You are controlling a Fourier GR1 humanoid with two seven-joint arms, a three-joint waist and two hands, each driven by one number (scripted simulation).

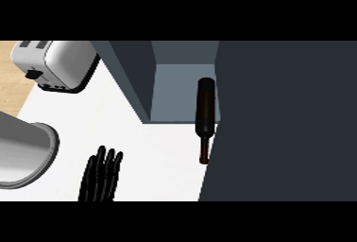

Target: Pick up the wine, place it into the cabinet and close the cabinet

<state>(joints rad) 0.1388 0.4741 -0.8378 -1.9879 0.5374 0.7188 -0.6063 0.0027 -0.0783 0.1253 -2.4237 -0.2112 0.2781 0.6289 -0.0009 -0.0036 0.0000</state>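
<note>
The wine bottle (206, 111) is dark and slim with a reddish neck tip. Its wide end lies inside the open cabinet (178, 90), and its neck reaches out over the cabinet's front edge above the white counter. No hand touches it. The cabinet's dark door (279, 118) covers the whole right side of the view, its edge running right beside the bottle. My left hand (102, 172) rests at the lower left with straight fingers pointing up, well apart from the bottle. My right hand does not show.
A silver toaster (52, 61) stands at the far left of the white counter (160, 151). A large grey metal pot (24, 151) sits at the left edge, close to my left hand.
</note>
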